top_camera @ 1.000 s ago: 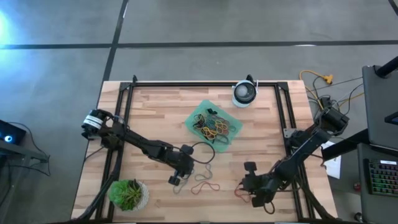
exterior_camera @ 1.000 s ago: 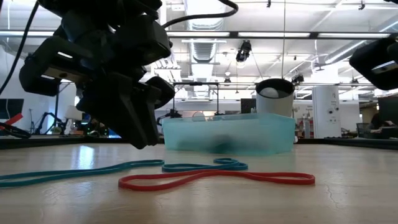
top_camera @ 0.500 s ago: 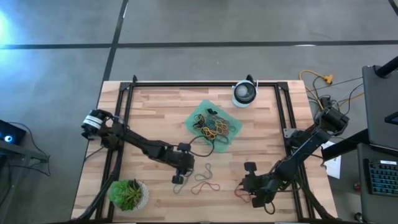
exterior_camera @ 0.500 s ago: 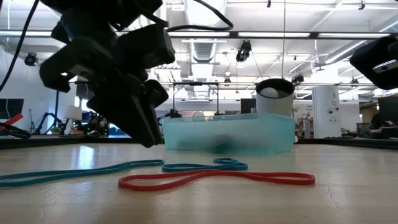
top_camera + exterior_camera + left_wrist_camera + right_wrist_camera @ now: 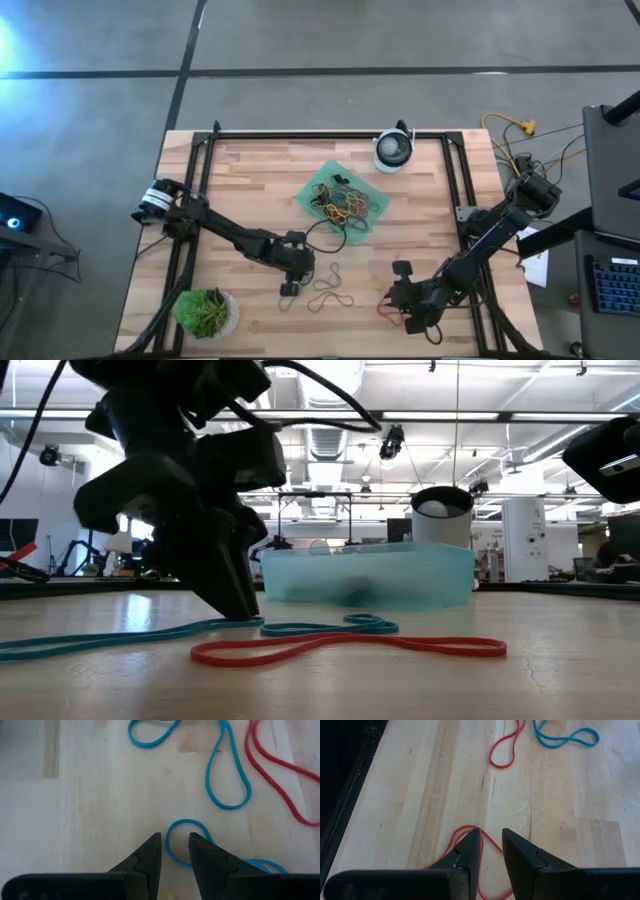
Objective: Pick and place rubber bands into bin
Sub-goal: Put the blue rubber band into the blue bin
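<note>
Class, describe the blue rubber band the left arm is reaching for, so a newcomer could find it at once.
Start at the mint-green bin in the middle of the wooden table, then move toward the table's near edge. There the left end effector, fingers slightly apart, sits at the loop of a blue rubber band. It is the long blue one; the red band beside it is the other loose neighbour.

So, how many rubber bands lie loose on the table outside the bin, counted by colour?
Blue rubber bands: 2
Red rubber bands: 2
Total: 4
</note>
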